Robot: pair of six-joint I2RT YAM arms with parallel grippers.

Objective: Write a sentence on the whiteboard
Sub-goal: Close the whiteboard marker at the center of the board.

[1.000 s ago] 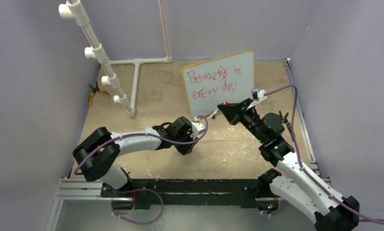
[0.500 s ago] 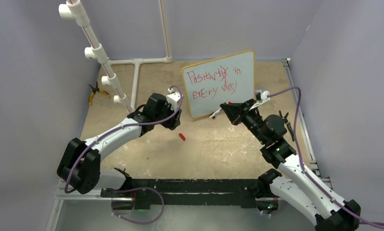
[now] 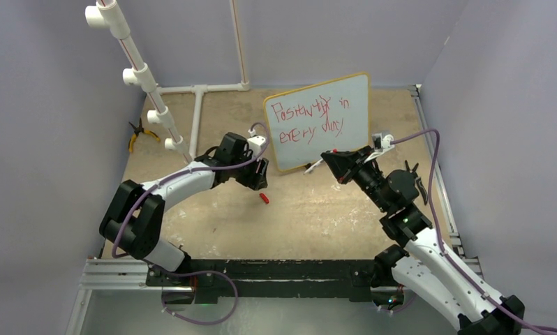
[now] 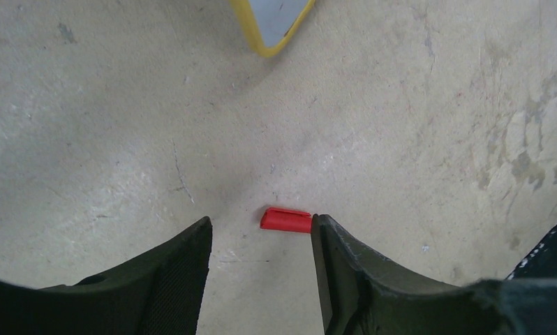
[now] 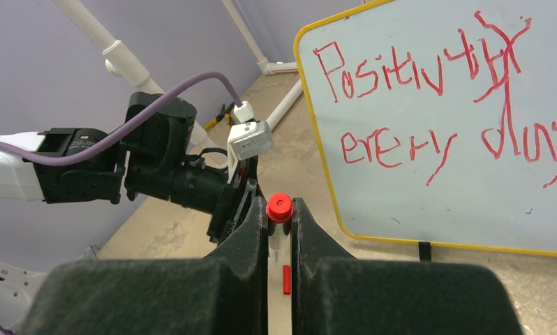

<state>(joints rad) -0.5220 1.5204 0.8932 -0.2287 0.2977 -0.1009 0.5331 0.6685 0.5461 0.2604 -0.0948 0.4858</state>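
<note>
The whiteboard [image 3: 317,120] is standing on its long edge at about 1 o'clock from the table's middle, its white face turned toward the arms and its yellow frame rounding off at the corners. A small black foot is showing under its lower edge in the right wrist view. The sentence [image 3: 309,118] is running across it in thin, scrawly red strokes on two lines, reading roughly "Positivity in" above "every day". The end of the first word is crossed over with extra strokes.

The right gripper [image 3: 329,159] is sitting at the board's 5 o'clock corner, pinching a marker [image 5: 279,207] tightly between its fingers. The marker's red end is facing the wrist camera, and its white body is pointing out toward the board's lower edge.

The left gripper [image 3: 260,174] is hovering at the board's 7 o'clock corner with its jaws spread and nothing between them. A red cap [image 4: 285,219] is lying on the table just beyond its fingertips.

The table [image 3: 317,209] is showing a scuffed, stained tan surface. A white pipe rack [image 3: 146,84] is rising at 10 o'clock, with yellow-handled pliers [image 3: 137,134] lying just left of it. Plain lavender walls are closing in the left, far and right sides.
</note>
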